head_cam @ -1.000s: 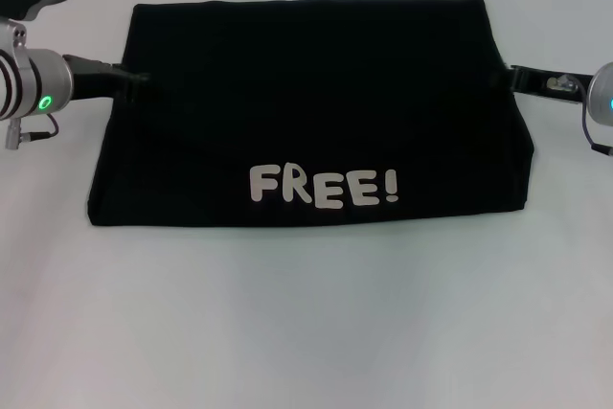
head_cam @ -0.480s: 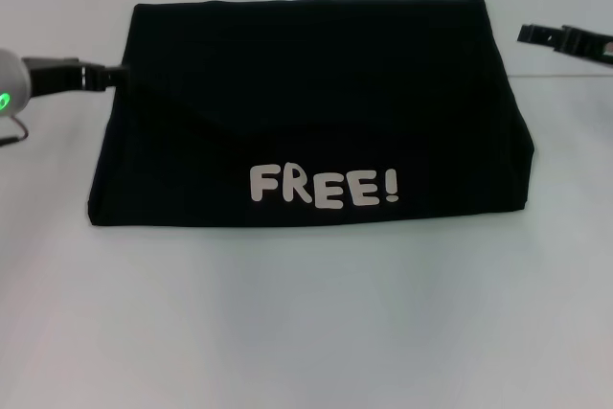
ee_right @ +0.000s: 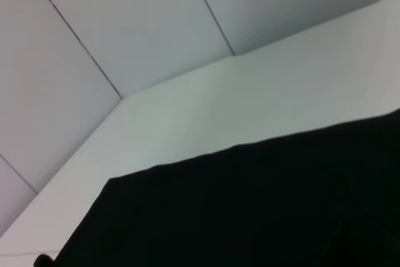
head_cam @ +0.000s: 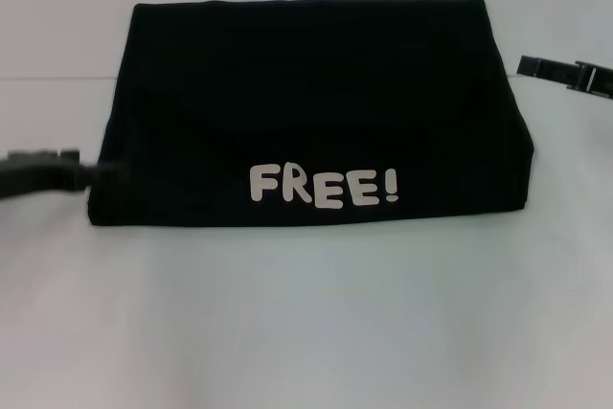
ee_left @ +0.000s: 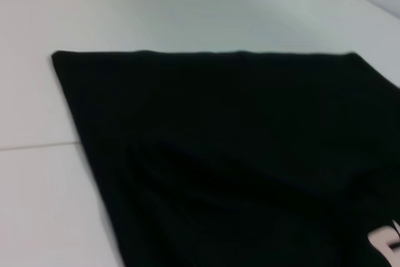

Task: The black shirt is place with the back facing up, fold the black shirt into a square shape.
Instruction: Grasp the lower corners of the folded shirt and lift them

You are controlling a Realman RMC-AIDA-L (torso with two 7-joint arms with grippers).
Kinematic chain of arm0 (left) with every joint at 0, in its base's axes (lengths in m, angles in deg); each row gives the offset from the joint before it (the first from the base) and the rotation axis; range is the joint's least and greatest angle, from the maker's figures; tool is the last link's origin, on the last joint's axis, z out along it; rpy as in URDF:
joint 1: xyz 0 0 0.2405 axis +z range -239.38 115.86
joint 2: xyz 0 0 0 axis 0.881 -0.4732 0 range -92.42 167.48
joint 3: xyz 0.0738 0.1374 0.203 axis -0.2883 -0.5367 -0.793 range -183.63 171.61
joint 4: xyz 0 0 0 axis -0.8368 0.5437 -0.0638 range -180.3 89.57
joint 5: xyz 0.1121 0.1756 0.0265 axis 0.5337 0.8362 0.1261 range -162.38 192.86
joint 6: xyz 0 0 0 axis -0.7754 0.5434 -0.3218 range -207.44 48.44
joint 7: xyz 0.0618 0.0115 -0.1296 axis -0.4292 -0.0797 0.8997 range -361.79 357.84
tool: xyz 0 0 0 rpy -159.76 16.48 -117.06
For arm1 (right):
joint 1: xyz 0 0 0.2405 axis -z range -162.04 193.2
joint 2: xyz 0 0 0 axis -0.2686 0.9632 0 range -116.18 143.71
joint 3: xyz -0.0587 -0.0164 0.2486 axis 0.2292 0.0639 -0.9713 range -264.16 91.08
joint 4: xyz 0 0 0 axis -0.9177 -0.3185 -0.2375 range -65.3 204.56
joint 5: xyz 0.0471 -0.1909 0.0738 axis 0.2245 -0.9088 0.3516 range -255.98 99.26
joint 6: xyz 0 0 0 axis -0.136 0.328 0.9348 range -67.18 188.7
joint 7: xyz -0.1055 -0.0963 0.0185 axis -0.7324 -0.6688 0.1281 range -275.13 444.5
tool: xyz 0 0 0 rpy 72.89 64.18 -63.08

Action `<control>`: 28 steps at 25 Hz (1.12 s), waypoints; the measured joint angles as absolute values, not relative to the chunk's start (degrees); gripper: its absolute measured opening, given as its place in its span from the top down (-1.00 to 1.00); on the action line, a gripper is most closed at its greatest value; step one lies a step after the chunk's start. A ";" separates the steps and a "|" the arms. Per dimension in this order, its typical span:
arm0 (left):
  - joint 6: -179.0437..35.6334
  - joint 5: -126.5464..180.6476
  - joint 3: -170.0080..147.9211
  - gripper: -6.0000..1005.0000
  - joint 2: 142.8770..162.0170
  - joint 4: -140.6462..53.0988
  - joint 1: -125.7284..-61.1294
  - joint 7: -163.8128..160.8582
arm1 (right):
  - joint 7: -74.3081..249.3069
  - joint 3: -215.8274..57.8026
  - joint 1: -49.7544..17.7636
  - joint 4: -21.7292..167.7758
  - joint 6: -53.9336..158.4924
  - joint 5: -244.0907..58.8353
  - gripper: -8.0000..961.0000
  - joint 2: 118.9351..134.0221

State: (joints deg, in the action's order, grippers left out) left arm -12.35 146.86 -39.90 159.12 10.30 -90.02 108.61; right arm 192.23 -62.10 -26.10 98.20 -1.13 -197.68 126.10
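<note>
The black shirt (head_cam: 316, 93) lies folded flat into a wide band on the white table, with the white letters "FREE!" (head_cam: 324, 186) showing along its near edge. My left gripper (head_cam: 105, 170) hovers low over the table at the shirt's near left corner, its tip at the cloth's edge. My right gripper (head_cam: 525, 66) hovers beside the shirt's far right side, a little apart from the cloth. The left wrist view shows the shirt (ee_left: 237, 154) from its left side, with a bit of the lettering (ee_left: 386, 239). In the right wrist view, the shirt (ee_right: 250, 211) fills the lower part.
The white table (head_cam: 306, 332) stretches bare in front of the shirt and on both sides. A thin seam (head_cam: 48, 78) runs across the table at the left. Grey wall panels (ee_right: 125, 23) stand behind the table's far edge.
My left gripper has slid from the shirt's far left edge down to its near left corner. My right gripper has drawn away from the shirt's right edge. The shirt keeps its shape.
</note>
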 joint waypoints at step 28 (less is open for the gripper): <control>-19.59 151.20 -46.86 -0.69 159.99 3.29 -90.06 96.96 | 192.47 -62.11 -25.77 97.66 0.96 -197.55 -0.53 127.05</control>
State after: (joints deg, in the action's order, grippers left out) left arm -19.59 151.20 -46.86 159.99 3.29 -90.06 96.96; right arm 192.47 -62.11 -25.77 97.66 0.96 -197.55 127.05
